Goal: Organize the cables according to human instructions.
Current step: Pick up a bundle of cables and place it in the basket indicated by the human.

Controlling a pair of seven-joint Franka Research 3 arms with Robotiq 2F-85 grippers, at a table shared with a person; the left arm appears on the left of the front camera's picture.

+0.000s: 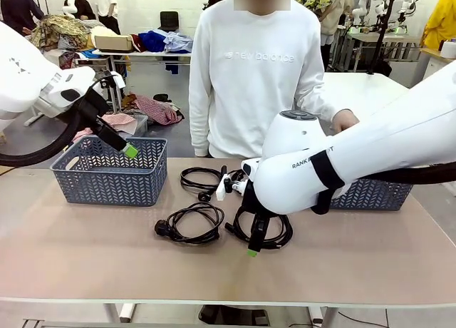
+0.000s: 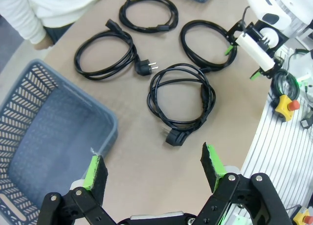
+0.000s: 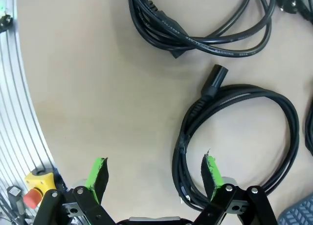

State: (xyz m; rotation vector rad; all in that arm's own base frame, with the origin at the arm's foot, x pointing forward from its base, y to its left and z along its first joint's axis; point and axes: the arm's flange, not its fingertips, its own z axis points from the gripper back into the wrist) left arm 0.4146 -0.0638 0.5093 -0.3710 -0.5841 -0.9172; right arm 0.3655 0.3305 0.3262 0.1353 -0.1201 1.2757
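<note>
— Foreground?
— Right gripper (image 3: 155,173), jaws apart and empty, low over a coiled cable (image 3: 234,137); one green pad (image 3: 210,170) above its loop.
— Farther back?
— Three other cables (image 2: 105,54) lie coiled on the table (image 1: 85,257) between two baskets (image 1: 370,194); left gripper (image 2: 154,168), open, holding nothing, hangs above the left basket (image 1: 107,175); a person (image 1: 249,78) stands at the far side.

The white sweatshirt (image 1: 260,57) reads "new balance"; the right arm (image 1: 308,162) shows "RANK".
</note>
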